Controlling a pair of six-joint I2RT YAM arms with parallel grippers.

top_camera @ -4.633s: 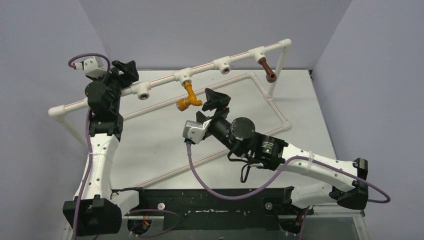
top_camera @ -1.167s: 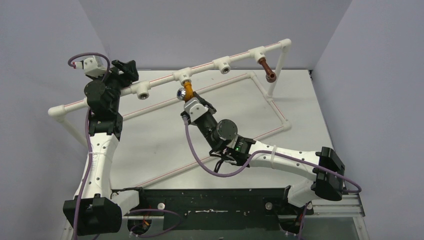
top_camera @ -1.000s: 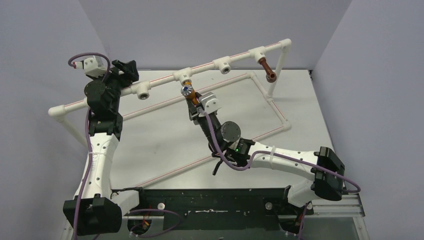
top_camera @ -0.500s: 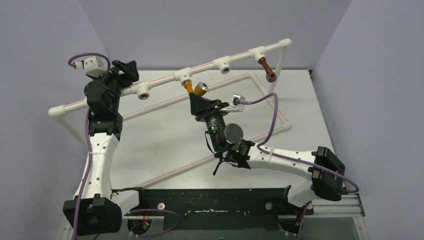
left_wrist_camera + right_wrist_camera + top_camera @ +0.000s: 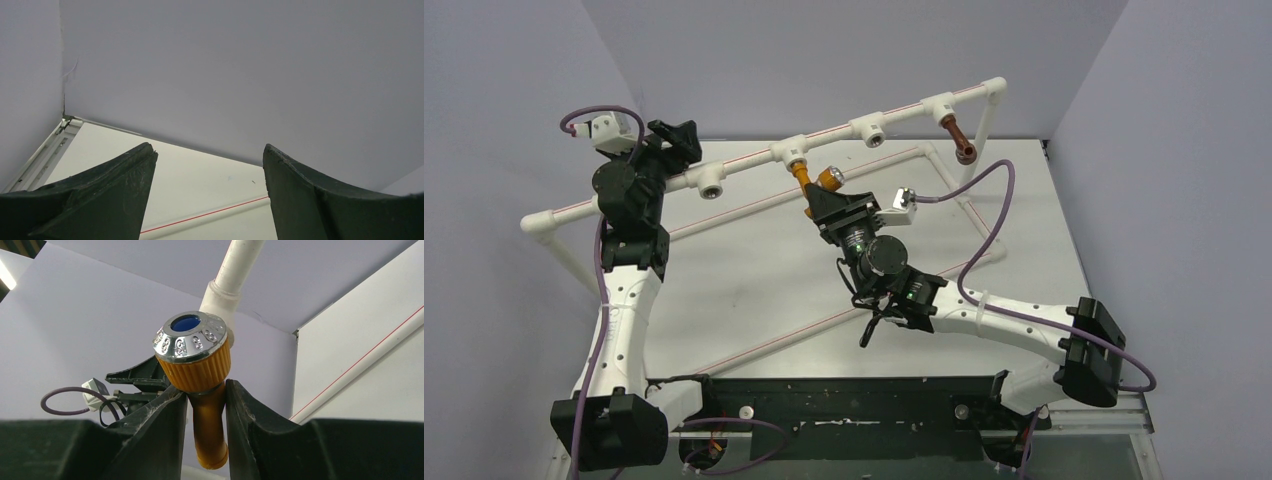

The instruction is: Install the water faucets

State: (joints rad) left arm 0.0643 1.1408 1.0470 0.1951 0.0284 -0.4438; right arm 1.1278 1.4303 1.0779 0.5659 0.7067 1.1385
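The orange-yellow water faucet [image 5: 826, 179] hangs from the middle white tee [image 5: 791, 155] of the pipe frame, its round silver end turned up and to the right. My right gripper [image 5: 820, 197] is shut on its orange neck just under the ribbed collar. In the right wrist view the faucet [image 5: 196, 362] sits pinched between both fingers of the right gripper [image 5: 206, 388], its spout pointing down. The dark reddish-brown faucet [image 5: 960, 139] hangs from the far right tee. My left gripper [image 5: 680, 138] stands open beside the pipe at the left, holding nothing [image 5: 207, 152].
The white pipe frame [image 5: 744, 166] runs diagonally across the back of the table, with open tee sockets at left [image 5: 712, 187] and right of middle [image 5: 871, 132]. Its lower rectangle [image 5: 969, 215] lies on the tabletop. Grey walls close in on three sides.
My right wrist has rolled round with the orange faucet in its grip, swinging the silver end from left of the tee to its right. The left arm has not moved.
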